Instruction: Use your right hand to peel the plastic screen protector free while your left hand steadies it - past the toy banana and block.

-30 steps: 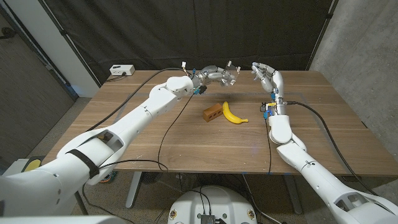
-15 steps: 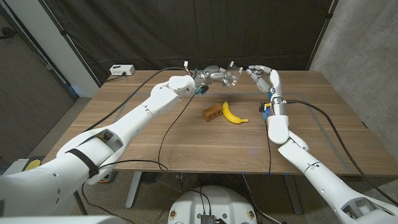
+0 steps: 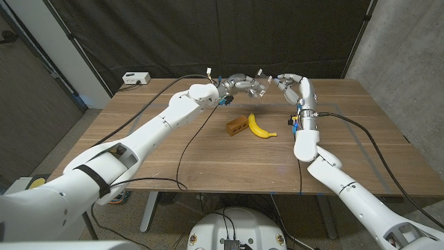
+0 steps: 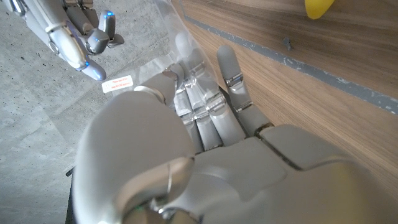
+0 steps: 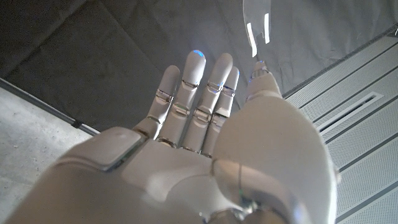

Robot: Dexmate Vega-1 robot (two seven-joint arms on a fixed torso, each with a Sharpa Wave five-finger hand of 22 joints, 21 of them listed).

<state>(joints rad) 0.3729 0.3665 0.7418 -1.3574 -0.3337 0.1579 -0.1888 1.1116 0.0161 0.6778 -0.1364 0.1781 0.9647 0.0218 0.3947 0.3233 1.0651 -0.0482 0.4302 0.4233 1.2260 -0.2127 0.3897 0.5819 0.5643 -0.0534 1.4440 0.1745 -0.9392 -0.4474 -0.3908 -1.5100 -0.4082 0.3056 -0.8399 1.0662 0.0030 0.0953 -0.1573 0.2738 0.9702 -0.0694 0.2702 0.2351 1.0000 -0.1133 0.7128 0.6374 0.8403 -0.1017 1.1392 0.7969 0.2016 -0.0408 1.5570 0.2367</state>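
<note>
Above the table's far middle, my left hand holds up the clear plastic screen protector. In the left wrist view its fingers lie against the clear sheet, which carries a small white and red tab. My right hand hovers just right of the sheet with fingers spread and nothing in them; the same hand is a short gap from the tab. In the right wrist view the sheet's edge stands just past my right hand. The toy banana and brown block lie nearer on the table.
A white box sits at the table's back left corner. A black cable runs across the tabletop from the left arm, another along the right side. A dark curtain hangs behind the table.
My right hand has turned beside the screen protector, its fingers closing slightly. The left hand and sheet shifted slightly right; banana and block stay put.
</note>
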